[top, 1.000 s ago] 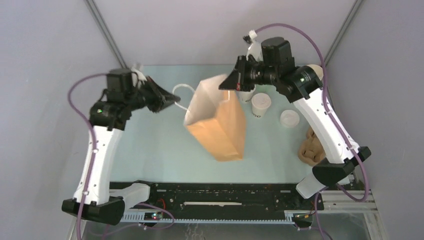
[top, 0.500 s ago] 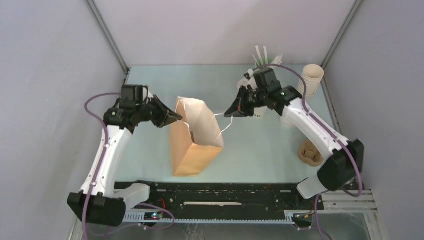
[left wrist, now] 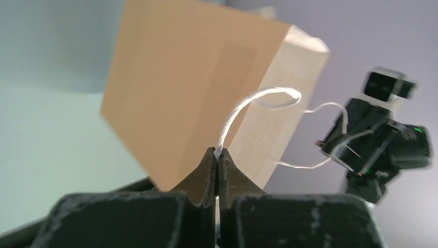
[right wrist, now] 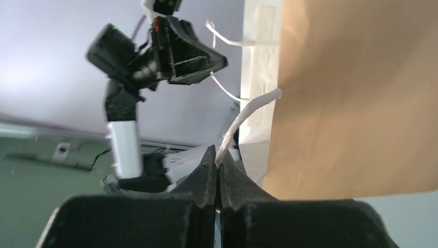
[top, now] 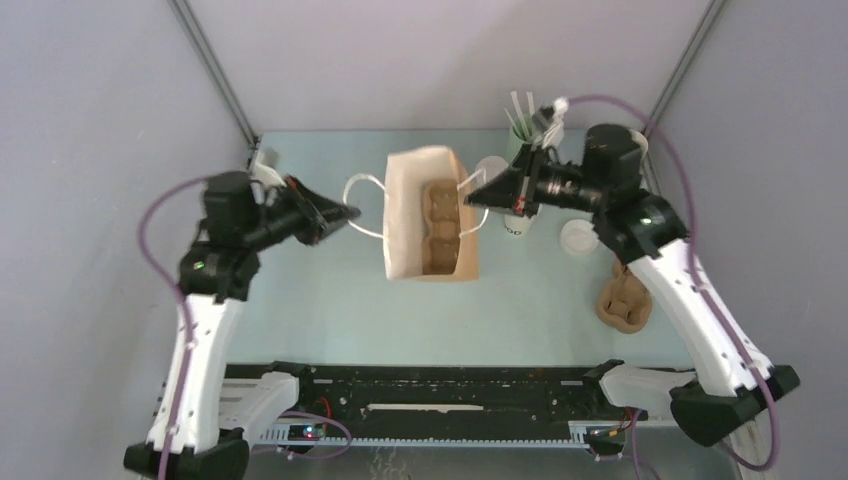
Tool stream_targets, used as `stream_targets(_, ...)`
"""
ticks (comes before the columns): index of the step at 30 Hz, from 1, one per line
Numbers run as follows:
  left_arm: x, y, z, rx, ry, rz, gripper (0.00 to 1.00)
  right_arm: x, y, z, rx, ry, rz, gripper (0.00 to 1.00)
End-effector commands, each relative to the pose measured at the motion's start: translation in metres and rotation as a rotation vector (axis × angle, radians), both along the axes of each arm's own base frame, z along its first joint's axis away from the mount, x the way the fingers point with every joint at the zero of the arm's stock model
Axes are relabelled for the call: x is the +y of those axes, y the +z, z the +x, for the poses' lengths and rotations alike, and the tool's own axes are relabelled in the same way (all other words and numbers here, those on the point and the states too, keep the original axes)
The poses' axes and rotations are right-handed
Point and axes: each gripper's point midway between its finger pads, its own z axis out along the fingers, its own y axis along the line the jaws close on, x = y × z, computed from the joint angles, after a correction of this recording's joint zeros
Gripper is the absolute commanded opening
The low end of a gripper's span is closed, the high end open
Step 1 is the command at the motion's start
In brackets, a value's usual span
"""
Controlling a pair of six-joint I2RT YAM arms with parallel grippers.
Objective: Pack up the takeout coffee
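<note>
Pinching the white string handles of the brown paper bag [top: 404,225], both grippers are clamped shut with nothing between the fingertips but cord: the left gripper [top: 349,212] on the left handle [left wrist: 243,103] and the right gripper [top: 471,198] on the right handle [right wrist: 248,107]. Each wrist view shows the fingers pressed together on a single strand. The bag is in the middle of the pale table [top: 300,290] with its mouth spread open toward the overhead camera (whether its base touches the table cannot be told), and a brown moulded cup tray [top: 440,222] shows inside it. Neither takeout coffee is in the bag: both lidded cups stand on the table to the right of the bag, partly hidden under the right gripper. A green cup of white sticks [top: 521,122] stands at the far edge, and a brown lumpy piece [top: 622,302] lies near the right wall.
</note>
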Motion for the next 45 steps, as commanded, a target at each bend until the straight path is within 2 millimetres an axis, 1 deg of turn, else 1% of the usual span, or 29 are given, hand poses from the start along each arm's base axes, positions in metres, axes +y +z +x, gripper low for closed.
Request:
stream_targets(1,0.006,-0.144,0.015,0.323,0.027,0.081,0.0,-0.002,-0.147,0.044,0.265,-0.054,-0.191,0.0)
stream_targets(2,0.009,-0.163,0.009,0.368,0.026,0.113,0.0,-0.006,-0.166,0.042,0.276,-0.05,-0.256,0.0)
stream_targets(3,0.009,-0.17,0.005,0.376,0.014,0.125,0.0,-0.009,-0.175,0.04,0.278,-0.028,-0.288,0.0)
stream_targets(4,0.008,-0.168,0.002,0.361,0.003,0.13,0.0,-0.01,-0.176,0.038,0.273,-0.006,-0.288,0.0)
stream_targets(5,0.006,-0.162,-0.001,0.338,-0.007,0.125,0.0,-0.01,-0.17,0.037,0.257,0.005,-0.277,0.0)
stream_targets(7,0.002,-0.136,-0.003,0.257,-0.027,0.107,0.0,-0.009,-0.146,0.036,0.191,0.02,-0.25,0.0)
stream_targets(8,0.001,-0.126,-0.005,0.237,-0.037,0.102,0.0,-0.005,-0.133,0.036,0.164,0.031,-0.243,0.0)
stream_targets(9,-0.001,-0.115,-0.005,0.213,-0.048,0.093,0.0,-0.001,-0.121,0.035,0.143,0.051,-0.231,0.0)
stream_targets(10,-0.003,-0.105,-0.005,0.186,-0.055,0.091,0.0,0.005,-0.1,0.036,0.1,0.073,-0.208,0.0)
stream_targets(12,-0.006,-0.086,-0.003,0.142,-0.06,0.093,0.0,0.015,-0.078,0.035,0.047,0.101,-0.19,0.0)
stream_targets(14,-0.007,-0.07,0.0,0.097,-0.068,0.101,0.0,0.021,-0.056,0.034,-0.025,0.101,-0.183,0.0)
stream_targets(17,-0.008,-0.052,0.005,0.073,-0.069,0.098,0.0,0.02,-0.027,0.039,-0.068,0.076,-0.153,0.0)
stream_targets(18,-0.01,-0.041,0.007,0.054,-0.07,0.088,0.0,0.019,-0.014,0.039,-0.074,0.082,-0.133,0.0)
stream_targets(21,-0.011,0.006,0.015,-0.044,-0.066,0.067,0.0,0.021,0.02,0.039,-0.119,0.095,-0.099,0.0)
stream_targets(23,-0.013,0.046,0.014,-0.121,-0.075,0.05,0.0,0.021,0.041,0.035,-0.13,0.103,-0.071,0.0)
stream_targets(24,-0.013,0.063,0.012,-0.155,-0.077,0.043,0.0,0.021,0.05,0.032,-0.133,0.112,-0.053,0.0)
stream_targets(25,-0.013,0.086,0.007,-0.208,-0.08,0.032,0.0,0.022,0.059,0.027,-0.137,0.124,-0.033,0.0)
stream_targets(26,-0.013,0.1,0.003,-0.239,-0.083,0.023,0.0,0.022,0.065,0.022,-0.141,0.133,-0.015,0.0)
stream_targets(28,-0.014,0.117,-0.002,-0.262,-0.086,-0.003,0.0,0.021,0.074,0.013,-0.146,0.138,0.014,0.0)
stream_targets(30,-0.017,0.121,-0.006,-0.25,-0.096,-0.035,0.0,0.02,0.072,0.01,-0.11,0.136,0.03,0.0)
stream_targets(31,-0.017,0.12,-0.007,-0.239,-0.099,-0.048,0.0,0.02,0.068,0.009,-0.093,0.133,0.034,0.0)
stream_targets(33,-0.017,0.114,-0.007,-0.227,-0.094,-0.059,0.0,0.023,0.058,0.01,-0.06,0.137,0.05,0.0)
stream_targets(35,-0.016,0.104,-0.003,-0.201,-0.083,-0.058,0.0,0.025,0.055,0.009,-0.047,0.146,0.079,0.0)
stream_targets(37,-0.016,0.102,-0.002,-0.193,-0.08,-0.059,0.0,0.028,0.062,0.009,-0.063,0.159,0.099,0.0)
stream_targets(41,-0.015,0.112,-0.002,-0.214,-0.072,-0.063,0.0,0.029,0.071,0.01,-0.086,0.167,0.089,0.0)
stream_targets(45,-0.016,0.119,0.0,-0.222,-0.073,-0.07,0.0,0.024,0.077,0.01,-0.086,0.155,0.091,0.0)
